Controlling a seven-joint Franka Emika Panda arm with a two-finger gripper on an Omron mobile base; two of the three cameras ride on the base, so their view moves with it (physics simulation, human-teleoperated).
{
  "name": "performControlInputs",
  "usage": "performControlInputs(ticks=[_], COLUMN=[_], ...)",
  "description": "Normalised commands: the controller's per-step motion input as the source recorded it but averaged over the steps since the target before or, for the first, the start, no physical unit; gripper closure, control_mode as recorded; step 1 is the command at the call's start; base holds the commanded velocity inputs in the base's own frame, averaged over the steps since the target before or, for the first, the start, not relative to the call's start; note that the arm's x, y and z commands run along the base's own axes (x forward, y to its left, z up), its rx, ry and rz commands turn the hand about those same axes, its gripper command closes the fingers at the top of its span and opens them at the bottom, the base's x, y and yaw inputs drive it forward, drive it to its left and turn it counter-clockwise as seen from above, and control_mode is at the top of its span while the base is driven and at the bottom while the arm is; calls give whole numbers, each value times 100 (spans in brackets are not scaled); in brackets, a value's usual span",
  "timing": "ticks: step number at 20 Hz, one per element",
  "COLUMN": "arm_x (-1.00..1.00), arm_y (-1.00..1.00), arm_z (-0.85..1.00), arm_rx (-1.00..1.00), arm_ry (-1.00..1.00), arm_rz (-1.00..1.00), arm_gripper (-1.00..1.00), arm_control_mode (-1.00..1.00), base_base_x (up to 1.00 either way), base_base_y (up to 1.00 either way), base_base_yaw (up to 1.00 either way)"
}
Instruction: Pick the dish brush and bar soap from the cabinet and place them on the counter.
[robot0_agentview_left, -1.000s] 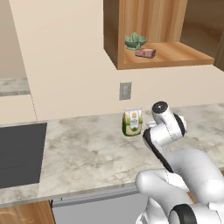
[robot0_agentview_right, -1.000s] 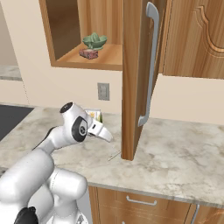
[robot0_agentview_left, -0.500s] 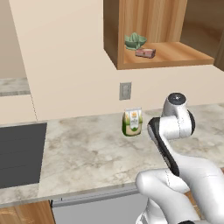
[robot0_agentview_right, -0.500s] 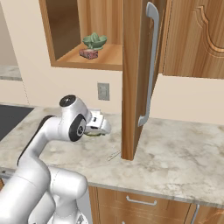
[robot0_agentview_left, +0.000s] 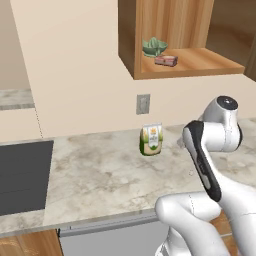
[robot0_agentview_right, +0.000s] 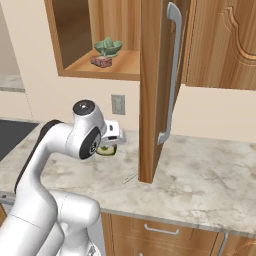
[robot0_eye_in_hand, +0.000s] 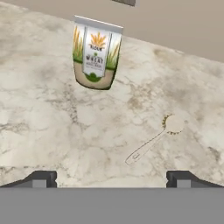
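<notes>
Since a second ago my arm has lifted and swung right, its wrist joint now higher and nearer the right edge of the left base picture, pulling away from the counter (robot0_agentview_left: 95, 172), as I judge, to head for the cabinet.

Going left to right in the hand picture: the packet (robot0_eye_in_hand: 95, 52) stands upper left against the wall, out of my way. Right of centre the brush (robot0_eye_in_hand: 154, 143) lies flat on the stone, head toward the upper right. I take that half of the job as done.

My gripper (robot0_eye_in_hand: 111, 178) is spread wide, the tips at the bottom corners, holding nothing, which suits a hand that has let go.

In the left base picture the soap (robot0_agentview_left: 166, 61) sits upper right of centre on the open cabinet (robot0_agentview_left: 190, 65) shelf, just beside a green leafy thing (robot0_agentview_left: 154, 47). That is my next target, I reckon. The open door (robot0_agentview_right: 152, 90) stands centre in the right base picture, a hazard.
</notes>
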Motion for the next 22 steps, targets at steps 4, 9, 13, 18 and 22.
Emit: performControlInputs(ticks=[4, 9, 13, 18, 22], arm_x=[-20, -3, 0, 2, -3], arm_y=[7, -11, 0, -2, -6], arm_z=[22, 15, 21, 45, 41], arm_rx=[9, 20, -7, -1, 6], arm_ry=[2, -5, 0, -2, -13], arm_rz=[26, 7, 1, 0, 0], arm_gripper=[-100, -100, -100, -100, -100], arm_control_mode=[-100, -100, -100, -100, -100], base_base_x=[0, 0, 0, 0, 0], base_base_y=[0, 0, 0, 0, 0], base_base_yaw=[0, 0, 0, 0, 0])
